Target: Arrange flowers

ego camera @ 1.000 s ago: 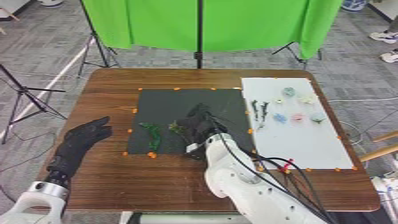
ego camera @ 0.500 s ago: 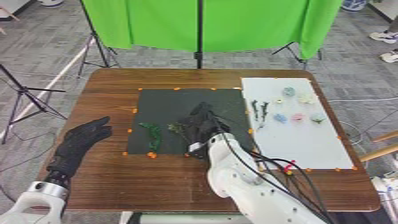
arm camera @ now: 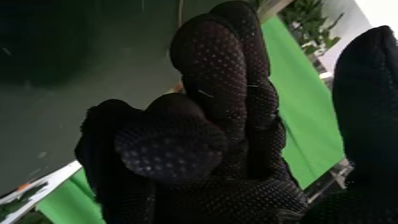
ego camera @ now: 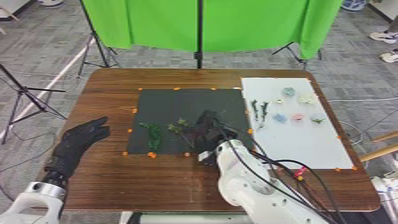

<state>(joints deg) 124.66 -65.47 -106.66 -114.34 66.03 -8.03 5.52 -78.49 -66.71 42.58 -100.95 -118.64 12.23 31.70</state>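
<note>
Left hand (ego camera: 78, 141): in a black fabric glove at the table's 9 o'clock, fingers relaxed and nearly straight, pointing toward 1 o'clock.
Mat (ego camera: 182, 102): square, black and matte, it lies on the brown wooden table (ego camera: 120, 175), left of the white board, with small orange markers around its edge.
Green stem (ego camera: 154, 137): bright, leafy and artificial, it rests at the mat's 8 o'clock.
Olive stem (ego camera: 181, 131): a branching artificial sprig with muted leaves, it lies between the mat's 6 and 7 o'clock, just beside the right hand; contact cannot be told.
Right hand (ego camera: 213, 131): black-gloved, between the mat's 4 and 5 o'clock. In the wrist view, the right hand (arm camera: 209, 155) is nearly closed, the fingers curled together, the thumb standing apart.
Board (ego camera: 298, 145): white and rectangular, it occupies the table's 2 to 3 o'clock.
Dark stems (ego camera: 263, 112): two slender, dark-green artificial stems lie side by side, apart, at the board's 10 o'clock.
Blossoms (ego camera: 298, 117): small artificial heads in blue, cream and pink lie loose, mostly from the board's 10 through 12 to 3 o'clock.
Red item (ego camera: 300, 172): small, near the board's 6 o'clock edge, beside black cables (ego camera: 289, 161).
</note>
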